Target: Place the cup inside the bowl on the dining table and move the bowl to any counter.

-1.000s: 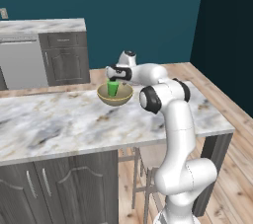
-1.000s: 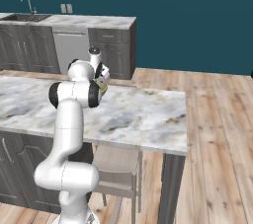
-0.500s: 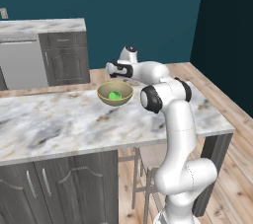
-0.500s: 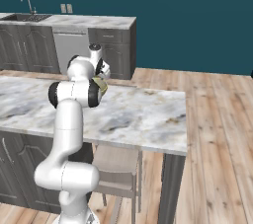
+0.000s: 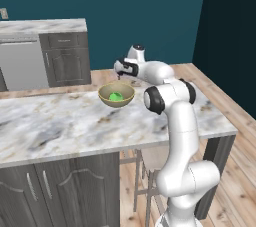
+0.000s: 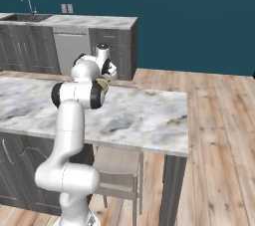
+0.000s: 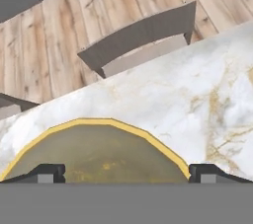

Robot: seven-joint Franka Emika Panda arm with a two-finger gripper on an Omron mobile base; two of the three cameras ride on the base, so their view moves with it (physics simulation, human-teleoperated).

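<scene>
Green cup (image 5: pixel 116 97) inside round tan bowl (image 5: pixel 116 94).

In the hand view the bowl (image 7: pixel 94 151) is cut off at 6 o'clock by the gripper's own grey body; in the right base view it is almost wholly hidden behind the arm's elbow, and the gripper's (image 5: pixel 119 74) opening is too small to be judged

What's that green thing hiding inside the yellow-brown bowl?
Inside the bowl lies the little green cup, down at the bottom, seen from the left base view. Which way the cup lies can't be made out. The bowl's near wall covers the cup's lower part. The bowl stands on the marble dining table.
</scene>
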